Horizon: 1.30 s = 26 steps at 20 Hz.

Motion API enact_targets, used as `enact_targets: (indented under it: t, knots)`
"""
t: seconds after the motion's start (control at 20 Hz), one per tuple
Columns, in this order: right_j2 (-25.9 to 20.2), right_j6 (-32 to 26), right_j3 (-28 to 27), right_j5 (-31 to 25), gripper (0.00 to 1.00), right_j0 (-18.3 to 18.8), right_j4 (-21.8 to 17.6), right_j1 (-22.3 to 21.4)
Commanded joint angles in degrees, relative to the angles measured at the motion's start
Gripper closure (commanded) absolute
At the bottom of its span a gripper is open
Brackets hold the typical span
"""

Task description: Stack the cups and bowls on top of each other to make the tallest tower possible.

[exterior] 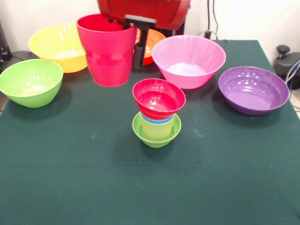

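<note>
The tower point(157, 117) stands mid-table: a small lime-green bowl point(157, 138) at the base, a pale yellow cup point(157, 129) in it, a blue cup's rim point(157, 120) above that, and a small red bowl point(159, 98) on top, tilted a little. Up and to the left of the tower hangs the red cup point(107, 51), looking large and slightly tilted. My gripper point(132, 51) is shut on its right rim wall. One black finger point(138, 49) shows outside the cup; the other is hidden inside.
A yellow bowl point(58, 47) and a green bowl point(30, 82) sit at the left. The pink bowl point(188, 61) and purple bowl point(253, 89) sit at the right. An orange bowl point(153, 44) peeks out behind the gripper. A black device point(287, 63) lies off the right edge.
</note>
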<state>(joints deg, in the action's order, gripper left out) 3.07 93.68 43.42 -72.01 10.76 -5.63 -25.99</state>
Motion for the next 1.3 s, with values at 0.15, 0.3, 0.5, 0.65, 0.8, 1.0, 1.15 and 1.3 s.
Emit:
enact_targets:
  t: [0.15,0.3,0.5,0.65,0.8,1.0,1.15,1.3]
  knots:
    - [-2.9,10.2,4.1,1.1,1.00,-3.7,1.7,1.0]
    - [-2.4,11.5,2.8,1.0,1.00,-4.5,2.1,2.0]
    - [-1.9,12.7,1.7,-0.1,1.00,-5.2,2.3,2.8]
    - [-1.6,13.9,2.1,0.3,1.00,-5.7,2.5,2.9]
    - [-1.3,14.7,2.6,0.5,1.00,-5.9,2.5,2.9]
    - [-0.8,15.1,3.3,0.3,1.00,-6.1,2.1,2.9]
    - [-0.5,15.6,4.3,0.0,1.00,-6.1,2.0,2.6]
    - [-0.1,17.2,7.0,1.0,1.00,-6.3,2.3,1.7]
